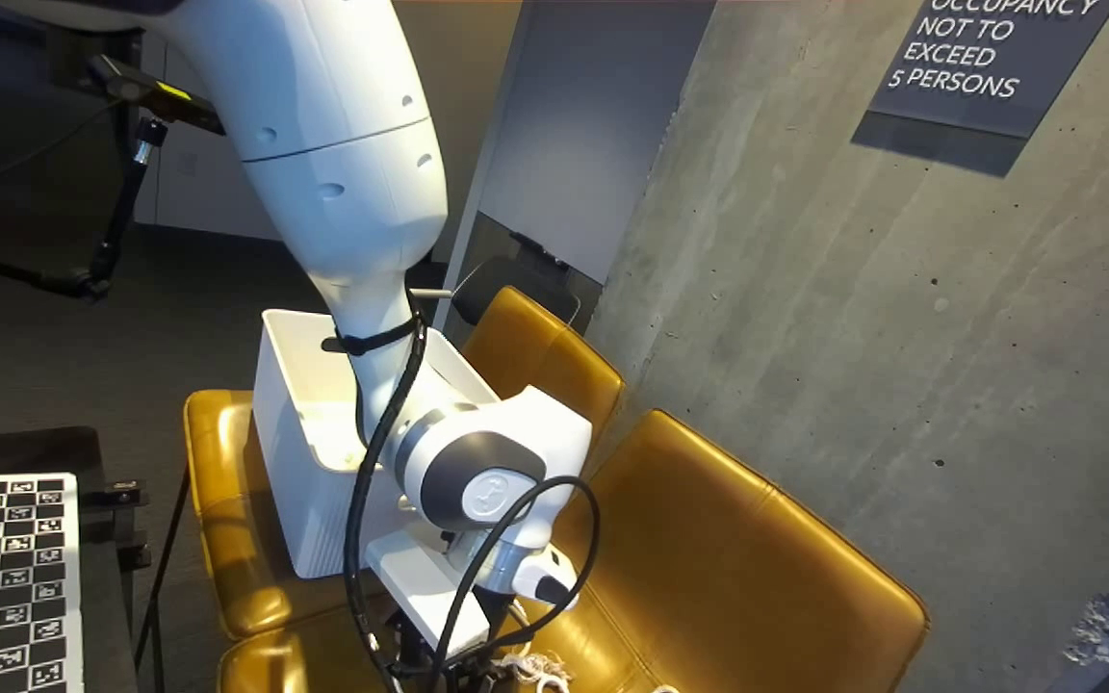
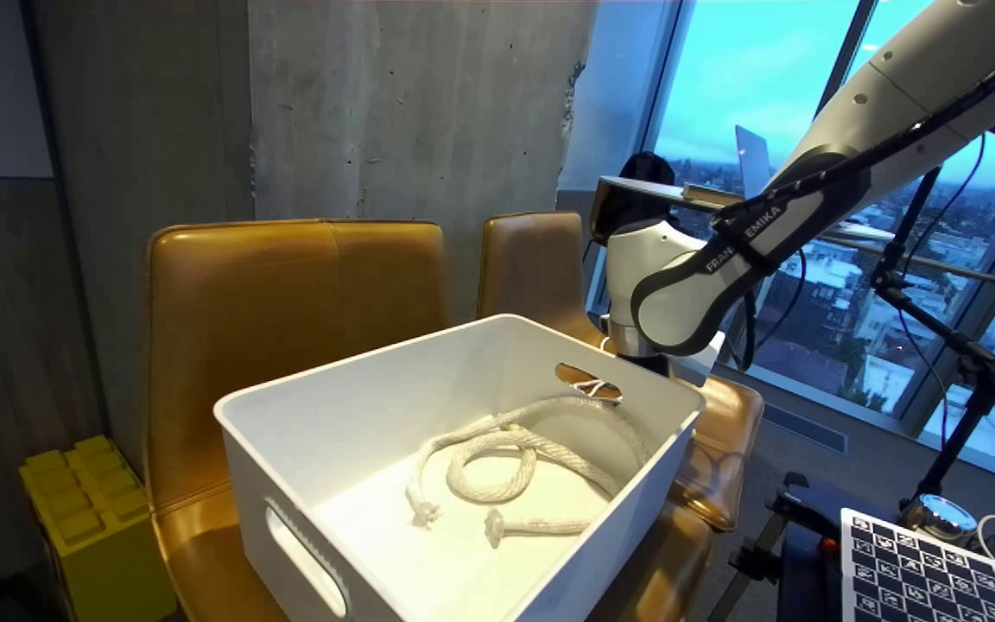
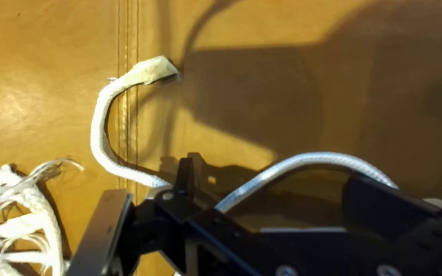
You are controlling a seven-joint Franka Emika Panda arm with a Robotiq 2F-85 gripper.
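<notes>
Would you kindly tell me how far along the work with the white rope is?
Looks done: loosely looped white rope lies in the white bin. In hand: the open gripper is over a white cord on the tan chair seat, with no grip evident. Apparently left: that cord and the frayed rope beside it, both on the seat rather than in the bin.

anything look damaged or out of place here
Yes: in the wrist view, the white rope at lower left on the chair seat looks frayed, thin loose strands splaying out. In an exterior view, the concrete wall has a jagged, chipped edge.
</notes>
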